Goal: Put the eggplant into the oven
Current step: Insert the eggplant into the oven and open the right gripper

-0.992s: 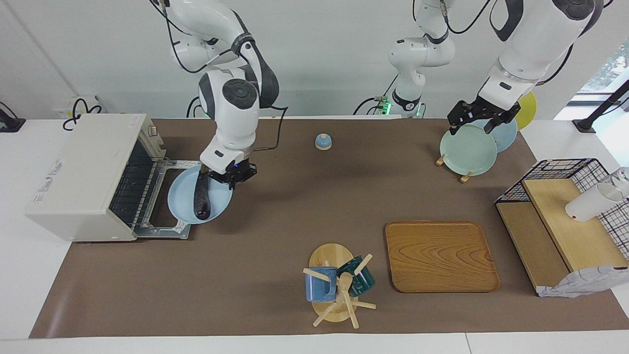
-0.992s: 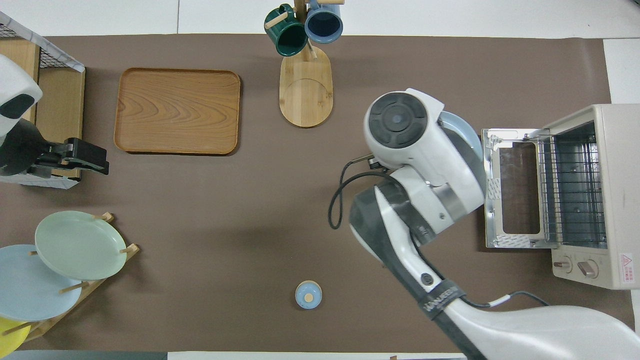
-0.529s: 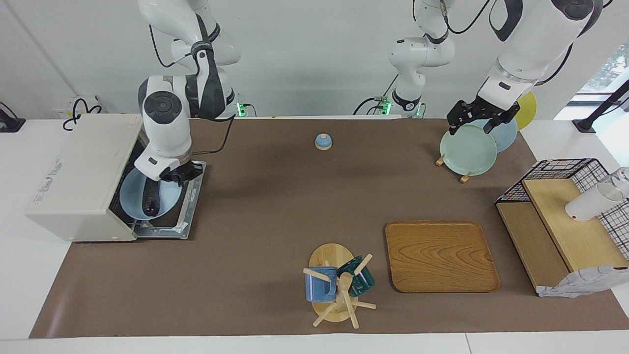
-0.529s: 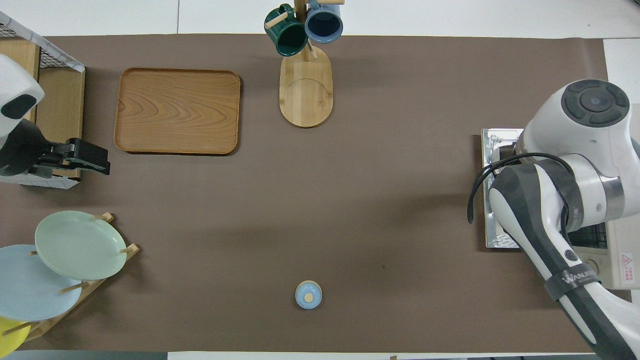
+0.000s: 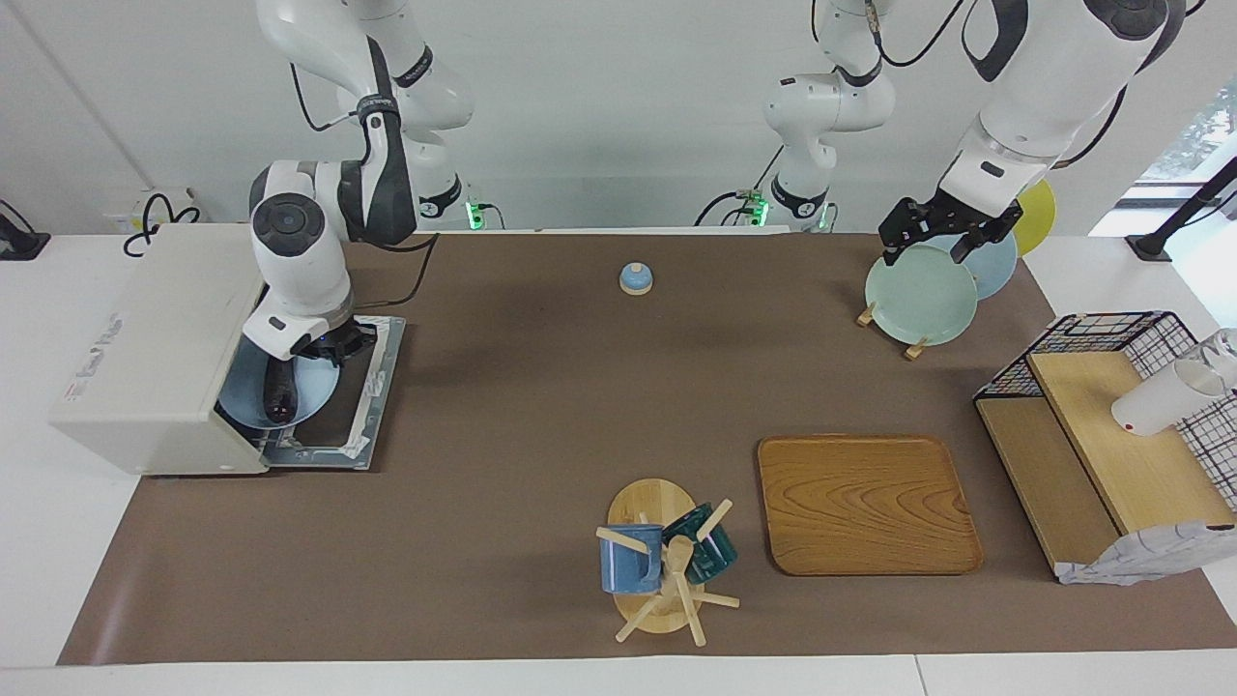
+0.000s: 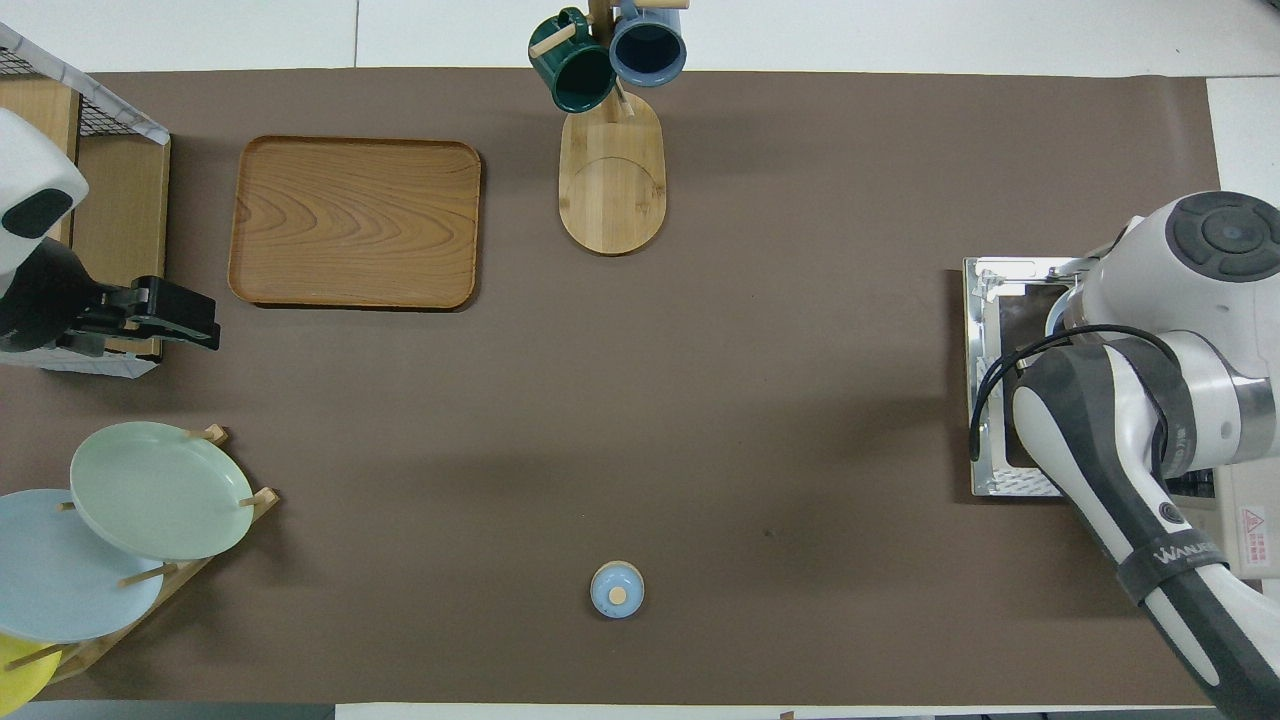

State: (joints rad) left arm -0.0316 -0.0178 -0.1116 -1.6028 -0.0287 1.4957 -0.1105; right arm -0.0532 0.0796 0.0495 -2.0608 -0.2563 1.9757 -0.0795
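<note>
Over the last second the right gripper had carried the blue plate with the eggplant from the mat beside the dropped door across it and into the mouth of the oven. Half a second back the plate was already over the door; since then it had slid a little deeper, its edge toward the oven now hidden under the oven's top. By that reading the insertion was nearly done, with setting the plate on the rack and letting go still to come.

The gripper appeared closed on the plate's rim at the side nearer the robots, over the door. In the overhead view the right arm hid both plate and eggplant.

The eggplant lay lengthwise on the plate, slim, dark and glossy, and about as long as the plate was wide.

The left gripper waited beside the green plate on its rack, unchanged throughout, its fingers spread and holding nothing.
</note>
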